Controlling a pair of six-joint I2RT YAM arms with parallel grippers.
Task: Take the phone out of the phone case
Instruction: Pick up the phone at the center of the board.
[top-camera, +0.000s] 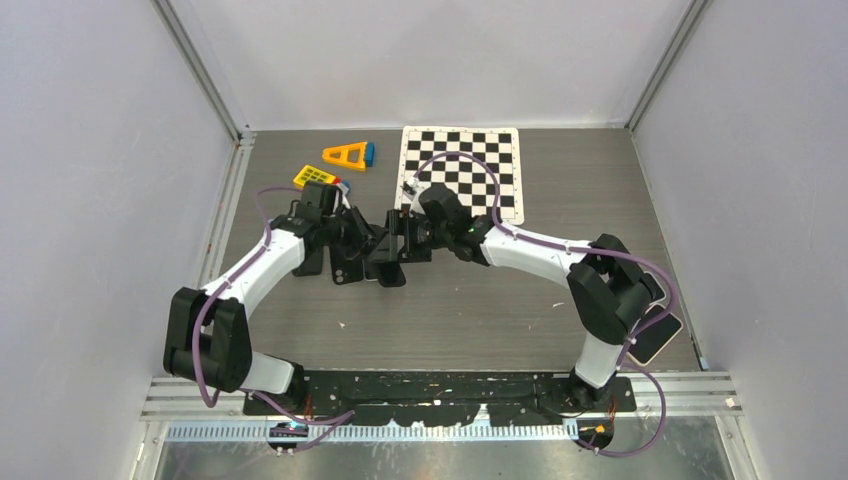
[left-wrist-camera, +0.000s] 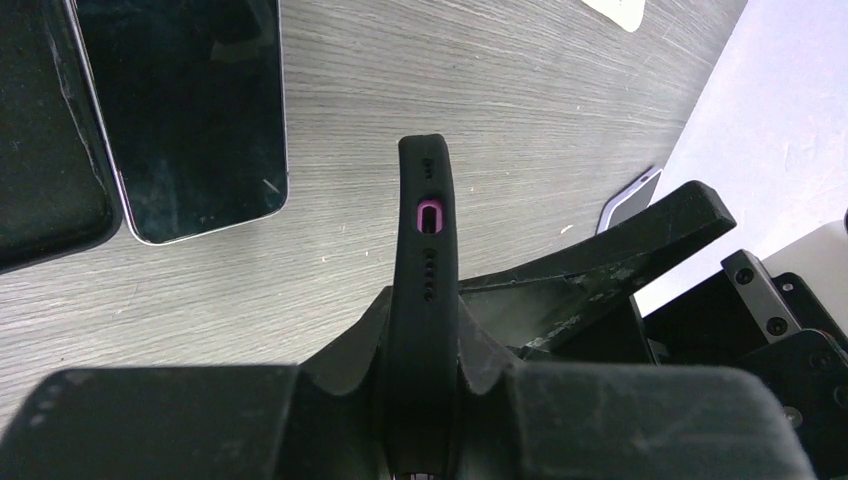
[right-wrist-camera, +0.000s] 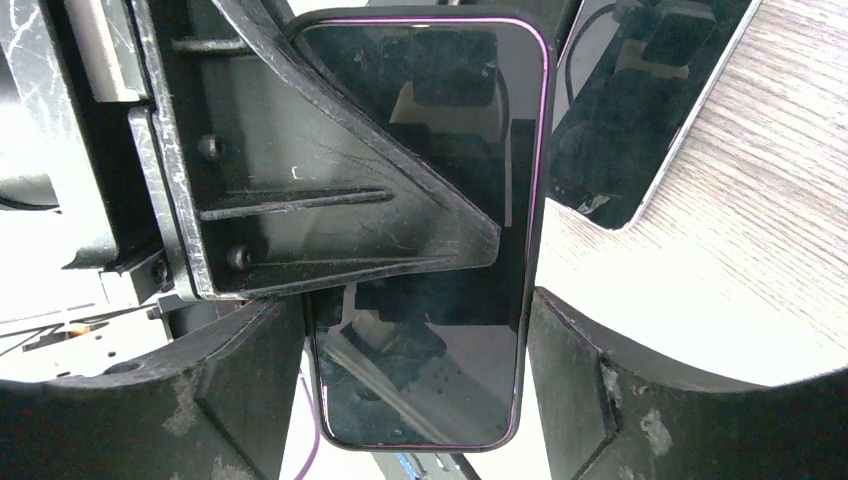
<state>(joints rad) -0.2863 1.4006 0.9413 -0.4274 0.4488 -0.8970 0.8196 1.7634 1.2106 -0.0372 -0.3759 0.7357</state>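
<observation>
One phone case (left-wrist-camera: 428, 250) is hanging above the bench (left-wrist-camera: 560, 90), left claw (left-wrist-camera: 425, 335) clamping its faces, right claw (right-wrist-camera: 420, 390) straddling its edges (grip unclear). Slick, rigid phone (right-wrist-camera: 440, 130) is sitting inside; soft corner lip seems peelable.

Robotics lab cell, white panel walls (top-camera: 80, 150), aluminium framing (top-camera: 198, 70), checkerboard calibration board (top-camera: 462, 170)

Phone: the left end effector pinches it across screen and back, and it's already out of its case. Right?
Not quite. The left end effector does pinch the phone across screen and back, but the phone is not out: the left wrist view shows the black case wrapped around its port.
</observation>
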